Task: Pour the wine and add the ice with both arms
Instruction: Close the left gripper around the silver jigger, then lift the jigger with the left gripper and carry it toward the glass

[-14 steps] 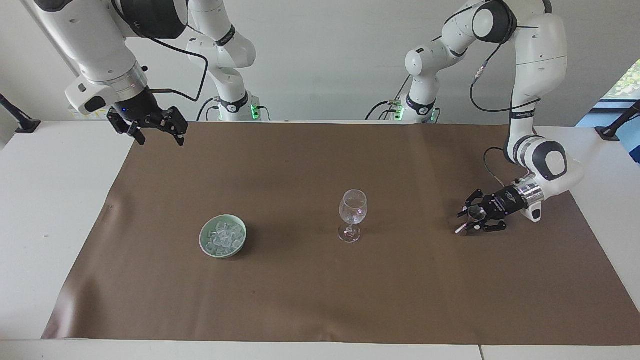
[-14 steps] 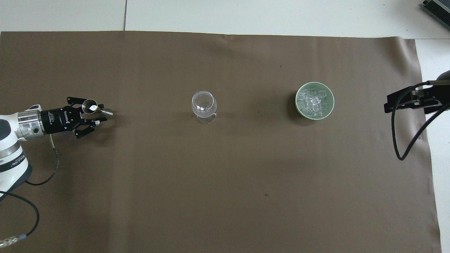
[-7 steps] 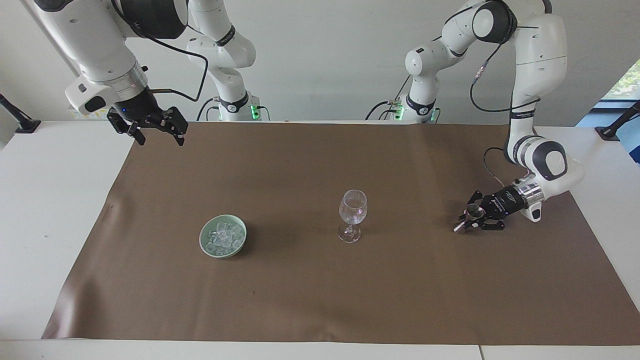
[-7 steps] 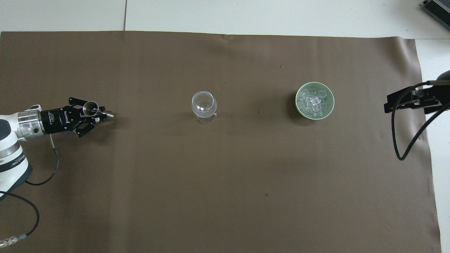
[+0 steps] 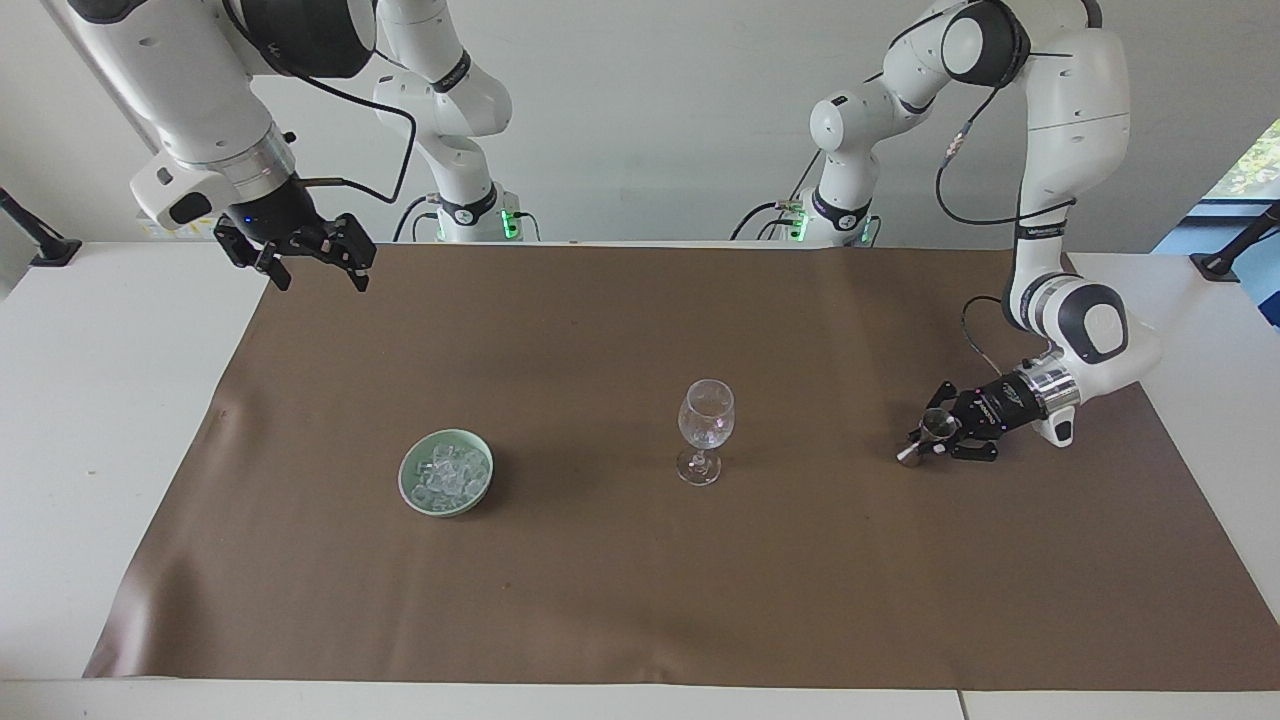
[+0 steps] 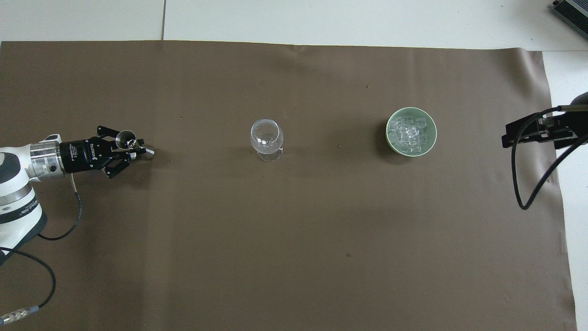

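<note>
While spread over the white bench point(image 5: 120, 420), brown mat point(image 5: 640, 580) carrying all items. Left end effector point(image 5: 925, 437) low at left arm's end, clamped on small metal cup point(image 6: 125, 138). Right end effector point(image 5: 312, 262) raised, wide open, empty. Wine glass point(image 5: 705, 428) mid-mat. Green bowl point(image 5: 446, 472) holding ice point(image 6: 410, 133), toward right arm's end. Legible writing on left gripper.

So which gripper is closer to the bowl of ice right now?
Right. The right gripper hangs open in the air over the mat's edge at the bowl of ice's end of the table. The left gripper, shut on a small metal cup, is low at the other end, past the wine glass.
</note>
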Robot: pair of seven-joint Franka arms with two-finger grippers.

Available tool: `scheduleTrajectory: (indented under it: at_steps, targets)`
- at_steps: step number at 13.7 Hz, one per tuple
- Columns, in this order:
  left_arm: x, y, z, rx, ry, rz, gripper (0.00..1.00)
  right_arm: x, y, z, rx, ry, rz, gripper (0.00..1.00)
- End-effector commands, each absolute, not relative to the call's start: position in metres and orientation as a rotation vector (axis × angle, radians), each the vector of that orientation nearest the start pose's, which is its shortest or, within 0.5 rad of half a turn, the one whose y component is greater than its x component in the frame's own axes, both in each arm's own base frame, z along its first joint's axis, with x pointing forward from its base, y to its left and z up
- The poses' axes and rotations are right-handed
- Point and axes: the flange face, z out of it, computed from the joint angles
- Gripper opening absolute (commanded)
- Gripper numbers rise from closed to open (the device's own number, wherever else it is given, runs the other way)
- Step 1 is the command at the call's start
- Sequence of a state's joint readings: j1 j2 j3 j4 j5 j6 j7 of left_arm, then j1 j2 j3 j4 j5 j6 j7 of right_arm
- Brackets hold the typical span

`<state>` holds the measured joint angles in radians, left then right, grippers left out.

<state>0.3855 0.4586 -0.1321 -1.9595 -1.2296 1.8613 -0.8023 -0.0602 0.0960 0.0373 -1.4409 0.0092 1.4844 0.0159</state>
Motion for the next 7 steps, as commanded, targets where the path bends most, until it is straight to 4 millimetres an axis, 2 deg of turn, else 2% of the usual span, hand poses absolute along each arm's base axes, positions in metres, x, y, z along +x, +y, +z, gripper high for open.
scheduleTrajectory:
  at_steps: [1, 3, 4, 7]
  targets:
    - [0.597, 0.070, 0.269, 1.281, 1.585, -0.916, 0.00, 0.573, -0.016, 0.623, -3.108, 0.046, 0.068, 1.00]
    - [0.602, 0.051, 0.284, 1.306, 1.577, -0.921, 0.00, 0.573, -0.016, 0.623, -3.108, 0.046, 0.068, 1.00]
    - [0.605, 0.038, 0.303, 1.330, 1.569, -0.907, 0.00, 0.573, -0.016, 0.623, -3.108, 0.046, 0.068, 1.00]
    - [0.606, -0.001, 0.342, 1.385, 1.552, -0.905, 0.00, 0.573, -0.016, 0.623, -3.108, 0.046, 0.068, 1.00]
